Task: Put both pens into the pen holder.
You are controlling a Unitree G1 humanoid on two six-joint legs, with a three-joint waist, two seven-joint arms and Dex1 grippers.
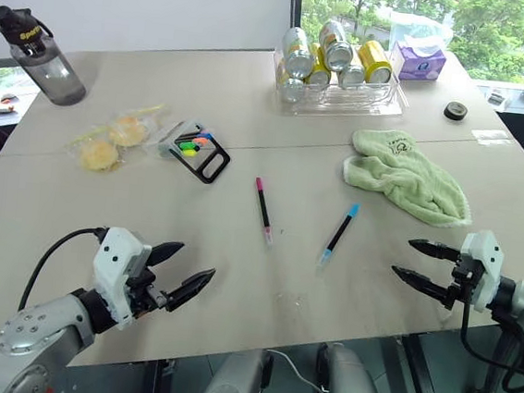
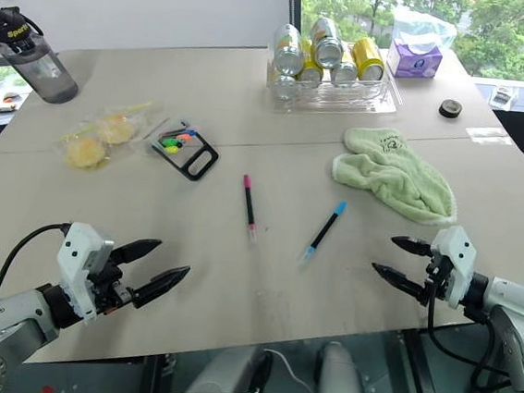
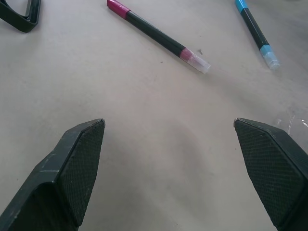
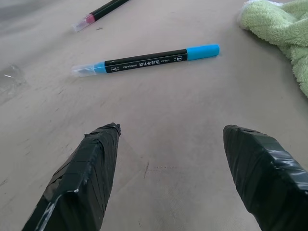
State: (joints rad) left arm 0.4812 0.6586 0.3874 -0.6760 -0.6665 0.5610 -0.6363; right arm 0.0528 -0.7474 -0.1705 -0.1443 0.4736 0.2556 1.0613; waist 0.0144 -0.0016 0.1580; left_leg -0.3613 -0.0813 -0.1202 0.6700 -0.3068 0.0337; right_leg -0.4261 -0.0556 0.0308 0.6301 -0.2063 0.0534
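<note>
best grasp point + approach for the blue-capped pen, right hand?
Take the blue-capped pen at the middle of its black barrel, coming from above with the fingers across its width. It lies flat on the table, apart from the green towel and the pink-capped pen, so both long sides are free. The right hand is open, short of it.

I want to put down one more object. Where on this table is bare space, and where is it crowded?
Free: the near strip between the open left gripper and open right gripper, below the pink-capped black pen and blue-capped black pen. Also the far-left area between the grey water bottle and the clear tray of cans. Crowded: around the black pen holder, the wrapped yellow snacks and the green towel.
</note>
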